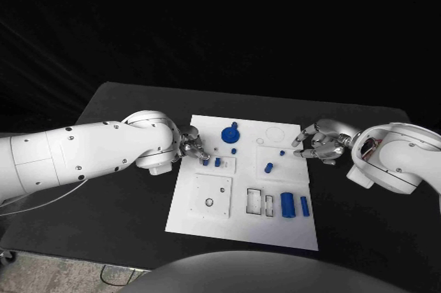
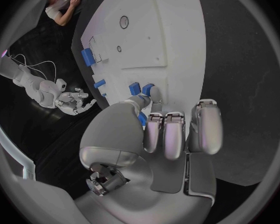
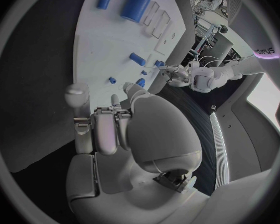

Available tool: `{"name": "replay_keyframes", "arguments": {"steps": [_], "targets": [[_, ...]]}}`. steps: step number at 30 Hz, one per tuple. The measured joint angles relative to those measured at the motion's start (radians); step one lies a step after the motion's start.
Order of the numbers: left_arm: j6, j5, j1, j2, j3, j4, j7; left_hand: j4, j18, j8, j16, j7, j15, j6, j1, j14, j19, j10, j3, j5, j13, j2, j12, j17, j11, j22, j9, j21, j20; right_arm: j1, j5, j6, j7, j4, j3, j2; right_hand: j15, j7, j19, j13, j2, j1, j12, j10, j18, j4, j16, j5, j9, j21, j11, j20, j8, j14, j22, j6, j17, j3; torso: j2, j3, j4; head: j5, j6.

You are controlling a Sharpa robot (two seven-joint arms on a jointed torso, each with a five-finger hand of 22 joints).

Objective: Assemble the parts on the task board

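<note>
Parts (image 1: 211, 160) seemingly touching left fingers (image 1: 197, 154)

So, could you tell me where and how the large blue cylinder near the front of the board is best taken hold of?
The large blue cylinder lies on its side on the task board, beside a slimmer blue rod. Probably best to grip its middle from above, fingers across its round sides. The right hand looks nearer to it.

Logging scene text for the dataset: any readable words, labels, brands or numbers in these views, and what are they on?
Right wrist view: dark lettering on a pale panel at the room's edge, too blurred to read with certainty.
Task board: no printed text or numbers, just outlines and cutouts.
Blue parts, left hand, right hand: no readable markings.
</note>
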Motion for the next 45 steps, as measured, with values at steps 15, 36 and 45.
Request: {"name": "replay_keyframes", "arguments": {"steps": [15, 36, 45], "targets": [[-0.003, -0.002, 0.0, -0.014, 0.0, 0.002, 0.0, -0.025, 0.0, -0.003, 0.0, 0.0, 0.0, 0.001, -0.02, 0.0, 0.0, 0.0, 0.086, -0.025, 0.0, -0.03, 0.0, 0.0, 0.0, 0.001, -0.012, 0.0, 0.0, -0.001, 0.004, 0.002, -0.001, -0.002, 0.0, 0.0, 0.0, 0.002, 0.0, 0.0, 0.0, 0.0, 0.0, 0.0, 0.0, -0.003, 0.0, 0.0, 0.0, 0.0, 0.0, 0.0, 0.0, 0.0, 0.0, 0.002, 0.0, 0.003, 0.0, -0.0002, 0.0011, 0.001, 0.0], [-0.078, -0.013, -0.006, -0.049, -0.001, 0.014, 0.048, 0.078, 0.0, 0.0, 0.0, -0.001, 0.0, 0.01, -0.126, 0.0, 0.007, 0.0, 0.045, -0.215, 0.0, -0.02, 0.0, 0.0, 0.0, 0.0, -0.022, 0.0, 0.007, -0.003, 0.007, 0.003, -0.001, -0.005, 0.0, -0.001, 0.0, 0.002, 0.0, 0.0, 0.0, 0.0, -0.001, 0.0, 0.0, -0.003, 0.0, 0.0, 0.0, 0.0, 0.0, 0.0, 0.0, 0.0, 0.0, 0.002, 0.0, 0.003, 0.0, 0.0002, 0.0, 0.002, 0.0], [-0.101, -0.028, 0.001, -0.066, 0.003, 0.038, 0.063, 0.098, 0.0, 0.004, 0.0, 0.002, 0.0, 0.013, -0.126, 0.0, 0.007, 0.0, 0.026, -0.239, 0.0, -0.02, 0.0, 0.0, 0.0, 0.0, -0.021, 0.0, 0.007, -0.003, 0.008, 0.003, -0.001, -0.007, 0.0, 0.001, 0.0, 0.002, 0.0, 0.0, 0.0, 0.0, -0.001, -0.002, 0.0, -0.003, 0.0, 0.0, -0.001, 0.0, 0.002, 0.0, 0.0, 0.0, 0.0, 0.002, 0.001, 0.003, -0.001, 0.0014, 0.0008, 0.003, 0.0]]}}
